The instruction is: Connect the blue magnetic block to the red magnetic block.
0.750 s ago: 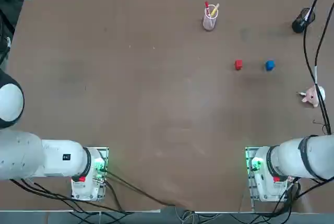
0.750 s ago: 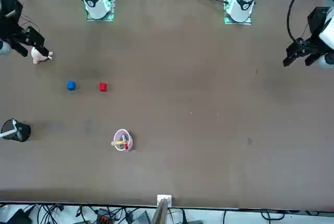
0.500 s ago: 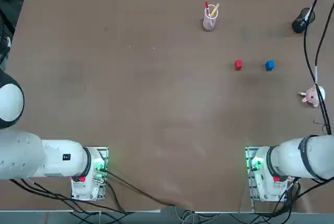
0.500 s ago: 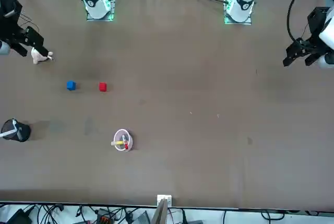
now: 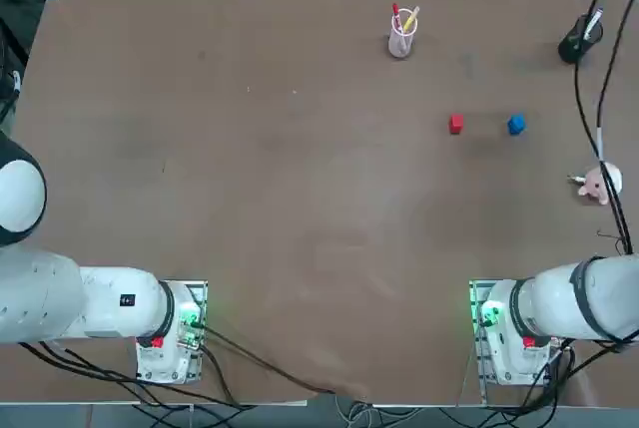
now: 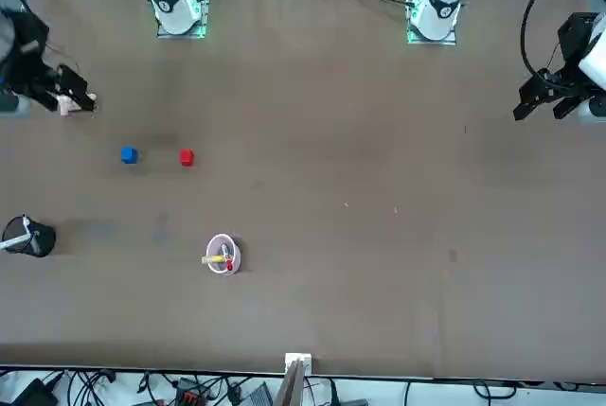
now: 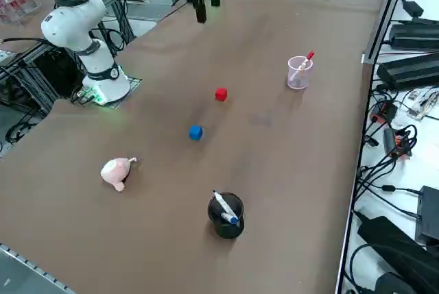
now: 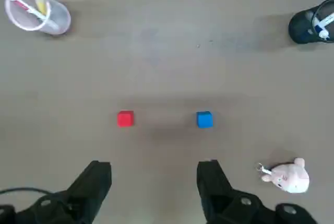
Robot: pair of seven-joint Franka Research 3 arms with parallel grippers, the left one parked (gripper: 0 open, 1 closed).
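Note:
The blue magnetic block point(image 8: 204, 119) and the red magnetic block point(image 8: 125, 119) lie on the brown table a short gap apart, not touching. They also show in the top view, blue block point(image 5: 515, 125) and red block point(image 5: 456, 124), and in the front view, blue block point(image 6: 129, 154) and red block point(image 6: 186, 156). My right gripper point(image 8: 154, 176) hangs high above the table, on the robot's side of the two blocks. It is open with nothing between its fingers. In the front view the right gripper point(image 6: 74, 100) covers part of the pink toy.
A clear pink cup point(image 5: 401, 34) with pens stands beyond the blocks. A black pen holder point(image 5: 577, 41) sits near the right edge. A small pink plush toy point(image 5: 597, 184) lies to the right of the blocks, nearer the robot. Cables run along the table's far edge.
My right arm has shifted a little toward the blocks, now overlapping the pink toy in the front view. The gripper stays open. Neither block has moved.

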